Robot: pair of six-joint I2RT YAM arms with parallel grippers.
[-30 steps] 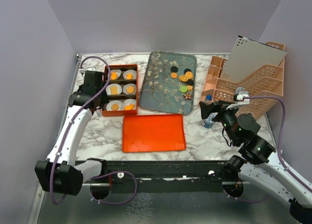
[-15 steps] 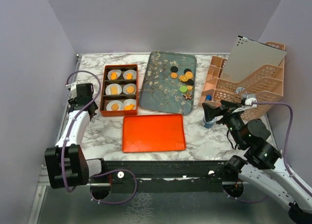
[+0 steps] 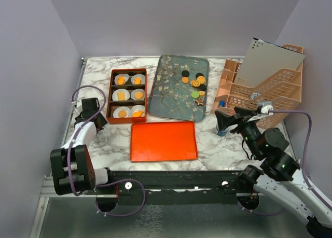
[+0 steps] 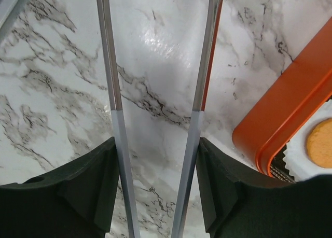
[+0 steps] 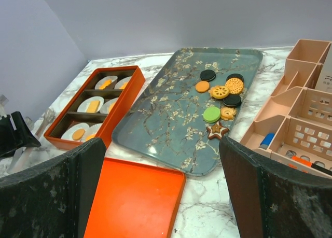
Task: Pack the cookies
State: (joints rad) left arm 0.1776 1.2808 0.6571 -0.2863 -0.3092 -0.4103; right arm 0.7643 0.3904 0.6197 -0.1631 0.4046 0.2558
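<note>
- Top external view: the loose cookies (image 3: 195, 83) lie clustered on the 2 o'clock part of a rectangular blue-grey tray (image 3: 168, 98) patterned with blossoms. They are small flat discs, orange and black, with one green one and one brown star.
- At the tray's 9 o'clock, just beside it, an orange box (image 3: 126, 121) with dark dividers holds six white pleated liners (image 3: 133, 95), an orange cookie in each.
- At the tray's 6 o'clock a flat, glossy orange lid (image 3: 163, 141) lies on the white, grey-veined marble surface (image 3: 218, 147). At its 3 o'clock stands a pink perforated plastic organizer (image 3: 262, 90).
- Left wrist view: the left end effector (image 4: 159, 30) has its two thin metal fingers (image 4: 111, 67) parted, with nothing between them but bare marble. The box's rounded corner shows at 4 o'clock, with one orange disc in a crimped liner.
- Right wrist view: the right end effector (image 5: 161, 160) has its mottled black pads (image 5: 52, 196) spread wide and empty. On the tray, one orange cookie has a lattice face and another a dotted one.
</note>
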